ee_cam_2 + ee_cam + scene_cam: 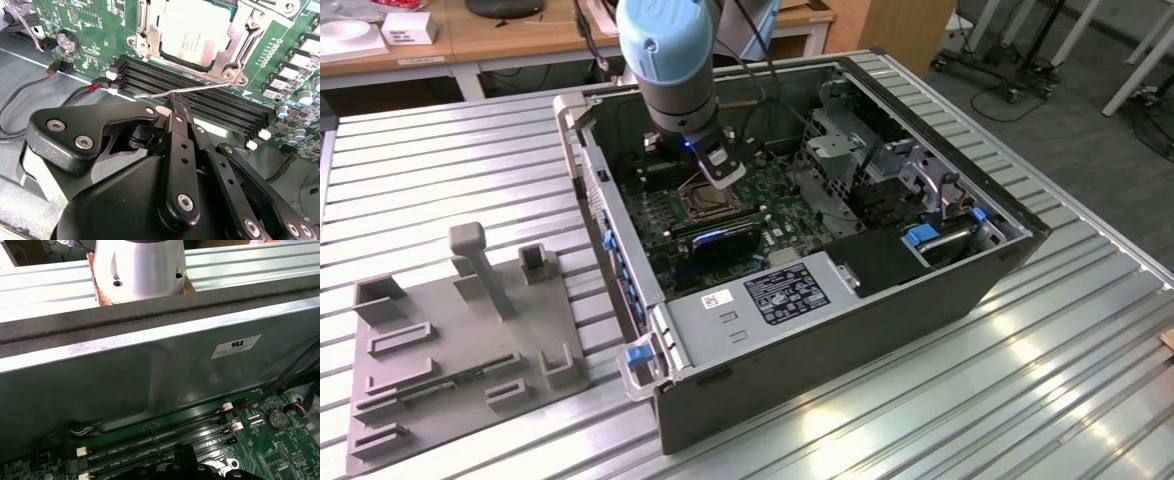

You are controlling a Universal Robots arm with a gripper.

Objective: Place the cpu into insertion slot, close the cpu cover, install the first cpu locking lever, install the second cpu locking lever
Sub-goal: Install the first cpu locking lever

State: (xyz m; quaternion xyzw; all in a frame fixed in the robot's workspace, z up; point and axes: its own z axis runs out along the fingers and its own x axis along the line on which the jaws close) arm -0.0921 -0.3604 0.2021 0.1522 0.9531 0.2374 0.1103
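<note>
One open computer case is seen on the slatted table, with one grey fixture plate at the exterior view's left. Inside the case one green motherboard is laid. In the second wrist view one cpu is seated in the slot, and the cover is closed over its edges. One thin wire lever is counted, running across four black memory slots. The gripper is closed at the lever; nothing is pinched between the jaws.
</note>
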